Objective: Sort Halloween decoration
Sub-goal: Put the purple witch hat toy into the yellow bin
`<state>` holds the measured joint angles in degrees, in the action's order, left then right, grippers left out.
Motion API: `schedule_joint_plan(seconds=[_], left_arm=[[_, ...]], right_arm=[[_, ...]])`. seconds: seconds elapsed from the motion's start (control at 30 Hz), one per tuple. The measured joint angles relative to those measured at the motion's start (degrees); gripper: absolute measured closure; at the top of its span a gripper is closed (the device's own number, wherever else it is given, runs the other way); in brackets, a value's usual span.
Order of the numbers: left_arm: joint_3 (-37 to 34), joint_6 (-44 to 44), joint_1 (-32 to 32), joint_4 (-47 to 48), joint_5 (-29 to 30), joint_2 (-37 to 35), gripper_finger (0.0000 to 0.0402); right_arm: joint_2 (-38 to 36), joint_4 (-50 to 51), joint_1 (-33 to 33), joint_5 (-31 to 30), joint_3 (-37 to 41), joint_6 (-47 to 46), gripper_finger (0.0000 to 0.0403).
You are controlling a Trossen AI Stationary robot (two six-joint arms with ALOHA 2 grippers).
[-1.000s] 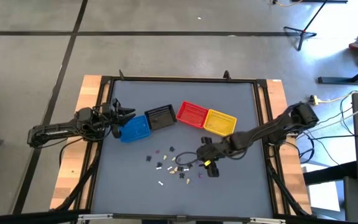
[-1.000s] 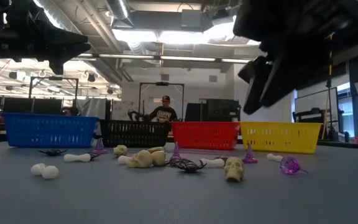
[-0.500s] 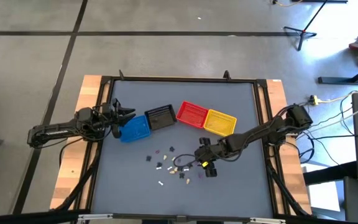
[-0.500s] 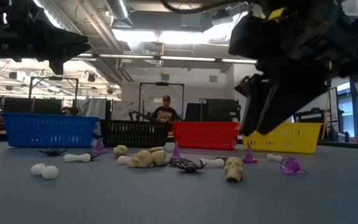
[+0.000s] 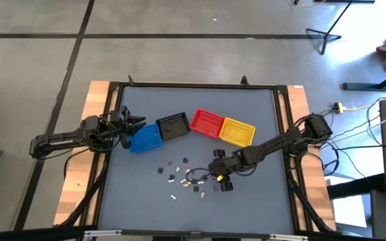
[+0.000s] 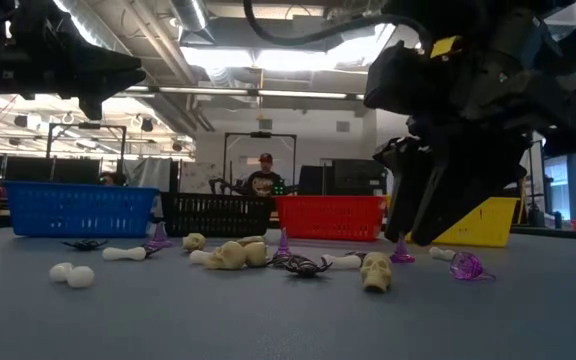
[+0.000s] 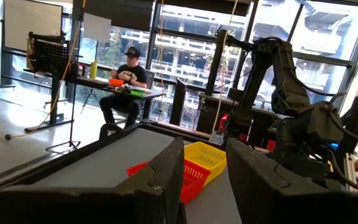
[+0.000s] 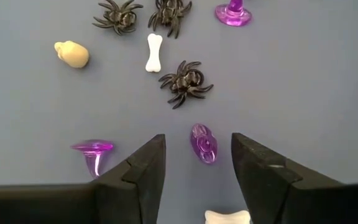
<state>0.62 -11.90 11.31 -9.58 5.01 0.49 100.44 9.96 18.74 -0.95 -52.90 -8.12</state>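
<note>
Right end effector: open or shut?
Open: the right end effector shows a clear gap between its fingers, straddling a purple trinket.

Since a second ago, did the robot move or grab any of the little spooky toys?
The right gripper has come lower over the trinkets and a bit further in from the table's right side. Its jaws are open around a purple trinket, not closed on it. Nothing was grabbed or dropped. The left gripper stayed by the blue basket, and the toys haven't moved.

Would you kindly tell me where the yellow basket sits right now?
In the high view, the yellow basket sits right of centre on the table, last in the basket row, touching the red basket, just behind the right gripper.
</note>
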Motion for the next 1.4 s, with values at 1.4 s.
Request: schedule_joint_plan(seconds=[1.4], left_arm=[[0.0, 0.0, 0.0, 0.0, 0.0, 0.0, 0.0288]], right_arm=[[0.0, -0.4, 0.0, -0.2, 0.0, 0.0, 0.0327]])
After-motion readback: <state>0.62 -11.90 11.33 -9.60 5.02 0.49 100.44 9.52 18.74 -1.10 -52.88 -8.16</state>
